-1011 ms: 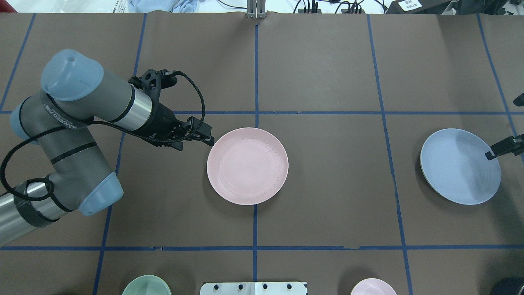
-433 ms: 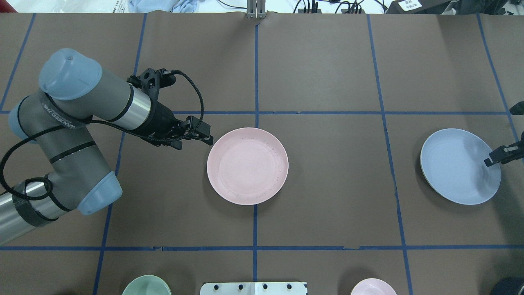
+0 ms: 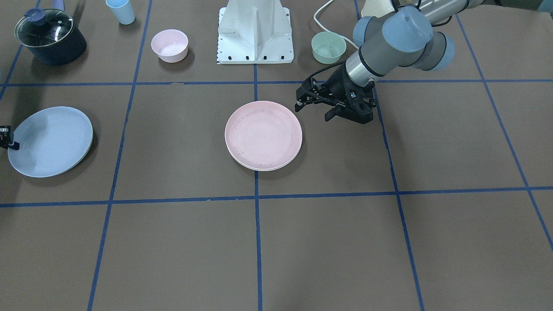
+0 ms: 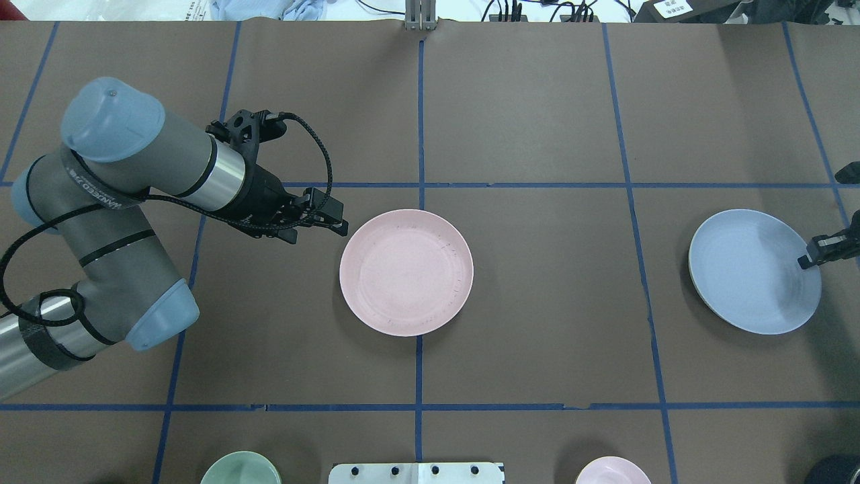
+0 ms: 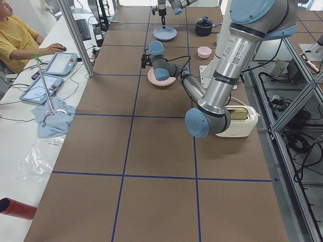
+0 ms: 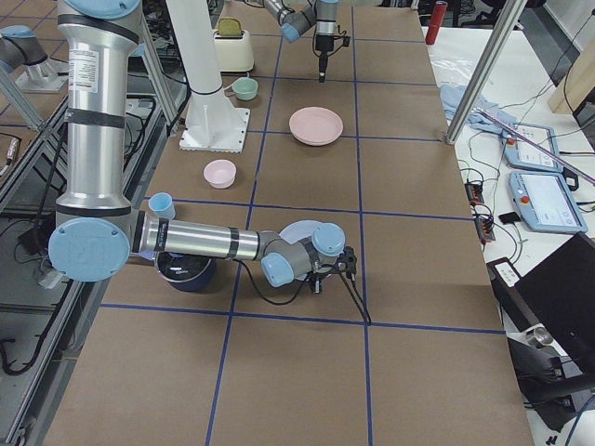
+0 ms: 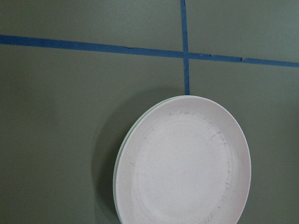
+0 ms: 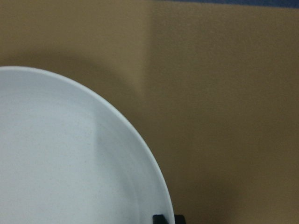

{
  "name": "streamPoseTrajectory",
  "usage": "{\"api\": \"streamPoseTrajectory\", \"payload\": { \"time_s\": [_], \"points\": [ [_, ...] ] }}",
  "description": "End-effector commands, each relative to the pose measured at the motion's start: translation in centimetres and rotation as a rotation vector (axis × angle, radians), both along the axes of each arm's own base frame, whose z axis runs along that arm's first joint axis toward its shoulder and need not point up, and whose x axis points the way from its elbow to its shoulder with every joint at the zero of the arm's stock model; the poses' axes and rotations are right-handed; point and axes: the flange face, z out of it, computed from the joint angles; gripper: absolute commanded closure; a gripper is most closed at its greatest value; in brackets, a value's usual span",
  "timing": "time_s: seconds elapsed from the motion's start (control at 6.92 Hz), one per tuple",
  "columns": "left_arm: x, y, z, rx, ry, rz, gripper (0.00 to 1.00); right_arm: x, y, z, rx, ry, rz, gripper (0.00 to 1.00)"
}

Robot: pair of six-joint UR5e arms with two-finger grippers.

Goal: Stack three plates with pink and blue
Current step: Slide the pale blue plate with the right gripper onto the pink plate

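Blue plate [image 4: 746,269]: right end effector [image 4: 804,261] clamped on its rim.

The bench was covered in brown paper [image 3: 337,250] ruled into squares by blue tape lines [image 3: 255,196]. Along the long edge away from the operators' desk stood a small pink bowl [image 3: 169,45] and a small mint-green bowl [image 3: 328,47], with a dark pot under a glass lid [image 3: 50,36] and a light blue cup [image 3: 120,11] towards one corner and a cream toaster [image 5: 236,120] towards the other. Beyond the opposite long edge, a side desk held a crumpled blue cloth [image 5: 53,120], two tablets [image 5: 61,64] and a red cylinder [image 5: 17,208], and a person in a yellow shirt [image 5: 15,38] sat there.
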Motion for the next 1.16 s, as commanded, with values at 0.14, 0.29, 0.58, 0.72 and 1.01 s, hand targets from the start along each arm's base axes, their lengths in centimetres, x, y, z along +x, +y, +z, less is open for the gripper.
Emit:
{"api": "streamPoseTrajectory", "payload": {
  "time_s": [0.14, 0.29, 0.58, 0.72, 1.01],
  "points": [
    [-1.8, 0.5, 2.0, 0.007, -0.014, -0.007, 0.00, 0.6, 0.7, -9.8, -0.019, -0.112, 0.101, 1.00],
    [-4.0, 0.1, 3.4, 0.064, -0.032, -0.014, 0.00, -0.3, 0.3, -14.6, -0.089, -0.151, 0.187, 1.00],
    [-9.0, -0.4, 9.3, 0.189, -0.111, -0.008, 0.00, -8.5, 0.8, -23.0, -0.167, -0.251, 0.239, 1.00],
    [-11.8, -1.0, 12.1, 0.240, -0.152, -0.008, 0.00, -15.4, 1.0, -28.9, -0.218, -0.300, 0.301, 1.00],
    [-15.0, -1.7, 15.6, 0.287, -0.208, -0.010, 0.00, -26.4, 5.0, -36.1, -0.264, -0.358, 0.313, 1.00]
  ]
}}
